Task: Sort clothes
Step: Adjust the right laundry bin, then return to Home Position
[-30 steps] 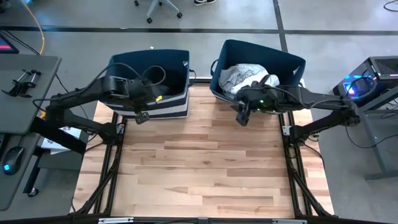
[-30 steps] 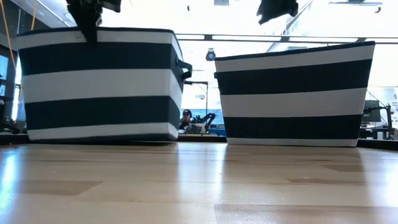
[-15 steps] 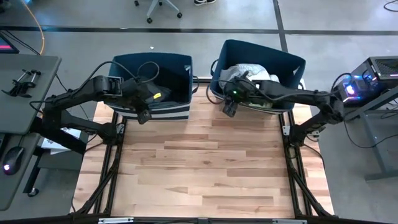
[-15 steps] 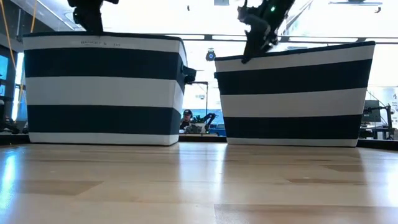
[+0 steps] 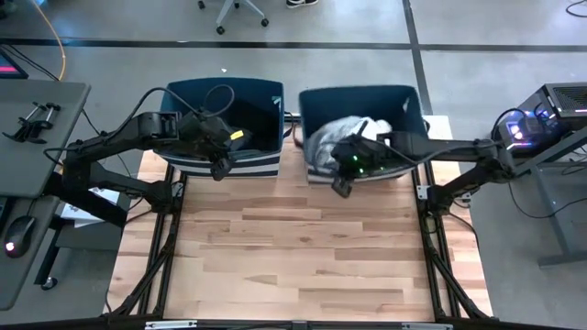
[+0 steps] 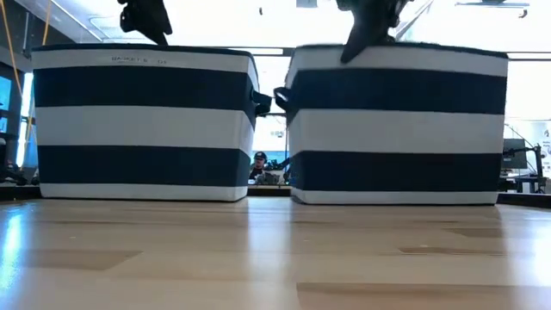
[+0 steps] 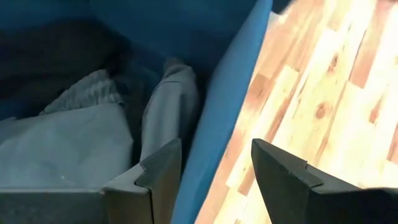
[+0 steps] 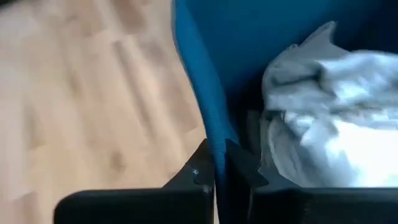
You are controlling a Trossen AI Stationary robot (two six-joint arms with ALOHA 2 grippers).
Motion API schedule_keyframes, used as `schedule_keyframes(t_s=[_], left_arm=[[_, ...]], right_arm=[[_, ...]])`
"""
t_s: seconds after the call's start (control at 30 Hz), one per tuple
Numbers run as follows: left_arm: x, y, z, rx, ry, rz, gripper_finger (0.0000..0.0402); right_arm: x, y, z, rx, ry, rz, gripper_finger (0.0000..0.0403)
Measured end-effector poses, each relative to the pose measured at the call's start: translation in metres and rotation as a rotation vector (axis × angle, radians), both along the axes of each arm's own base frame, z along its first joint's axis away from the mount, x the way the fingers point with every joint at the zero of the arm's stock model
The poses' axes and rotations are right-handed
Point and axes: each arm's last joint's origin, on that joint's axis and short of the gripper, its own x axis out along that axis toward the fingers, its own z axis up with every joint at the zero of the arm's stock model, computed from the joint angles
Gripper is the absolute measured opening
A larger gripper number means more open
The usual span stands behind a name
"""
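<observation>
Two navy-and-white striped bins stand side by side on their bases at the table's far side. The left bin (image 5: 225, 105) holds dark clothes. The right bin (image 5: 362, 101) holds white and light grey clothes (image 5: 344, 137). My left gripper (image 7: 211, 152) is open over the left bin's near wall, one finger inside and one outside. My right gripper (image 8: 216, 152) is shut on the right bin's near wall. In the low view both grippers, left (image 6: 153, 21) and right (image 6: 357, 39), show above the bins' rims. My left gripper stands astride the left bin's near wall (image 7: 214, 124), near its middle; whether a finger touches the wall, I cannot tell. My right gripper pinches the rim of the right bin's near wall (image 8: 211, 134), one finger inside the bin and one outside. The fingers come from above, pointing down. The bin stands upright on the table.
The bare wooden table top (image 5: 293, 247) lies in front of the bins. Only a narrow gap (image 6: 274, 129) separates them. A desk with a mouse (image 5: 27, 137) stands left of the table, and lit equipment (image 5: 541, 119) stands to its right.
My right gripper has gone toward the table's near edge, shut on the right bin's near wall and drawn the bin along. The bin has turned square and slid toward the left bin and the near edge. My left gripper has shifted a little right along its bin's near wall.
</observation>
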Motion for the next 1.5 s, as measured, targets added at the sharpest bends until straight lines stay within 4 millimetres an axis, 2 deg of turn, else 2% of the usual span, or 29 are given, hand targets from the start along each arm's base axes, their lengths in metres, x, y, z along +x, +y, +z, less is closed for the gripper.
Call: schedule_keyframes(t_s=[0.1, 0.17, 0.33, 0.5, 0.63, 0.8, 0.93, 1.07, 1.2, 1.33, 1.5], left_arm=[[0.001, -0.001, 0.001, 0.002, -0.01, -0.006, 0.0184], [0.002, -0.001, 0.001, 0.005, -0.021, -0.007, 0.0184], [0.003, 0.0, 0.002, 0.019, -0.034, -0.02, 0.0184], [0.005, 0.0, 0.003, 0.029, -0.05, -0.027, 0.0184], [0.005, 0.0, 0.003, 0.025, -0.049, -0.023, 0.0184], [0.005, 0.0, 0.003, 0.018, -0.051, -0.013, 0.0184], [0.005, 0.0, 0.003, 0.014, -0.049, -0.016, 0.0184], [0.004, -0.001, 0.011, 0.019, -0.08, -0.018, 0.0184], [0.001, -0.003, 0.027, -0.007, -0.148, -0.056, 0.0184], [-0.002, -0.014, 0.039, -0.076, -0.193, -0.217, 0.0184], [-0.002, -0.043, 0.03, -0.169, -0.073, -0.363, 0.0175]], right_arm=[[-0.003, 0.014, 0.005, 0.038, -0.032, -0.011, 0.0007], [-0.004, 0.015, 0.006, 0.042, -0.042, -0.03, 0.0004], [0.001, -0.01, 0.001, 0.007, -0.032, -0.154, 0.0002], [-0.013, -0.032, 0.0, -0.071, 0.076, -0.184, 0.0001], [-0.03, -0.033, -0.003, -0.092, 0.235, -0.099, 0.0001], [-0.031, -0.032, -0.001, -0.108, 0.218, -0.036, 0.0008], [-0.032, -0.032, -0.001, -0.062, 0.203, -0.087, 0.0049], [-0.032, -0.032, 0.026, -0.047, 0.096, -0.124, 0.0111], [-0.034, -0.031, 0.062, -0.071, -0.024, -0.113, 0.0156], [-0.04, -0.029, 0.099, -0.098, -0.15, -0.067, 0.0174], [-0.043, -0.009, 0.125, -0.082, -0.272, 0.134, 0.0176]])
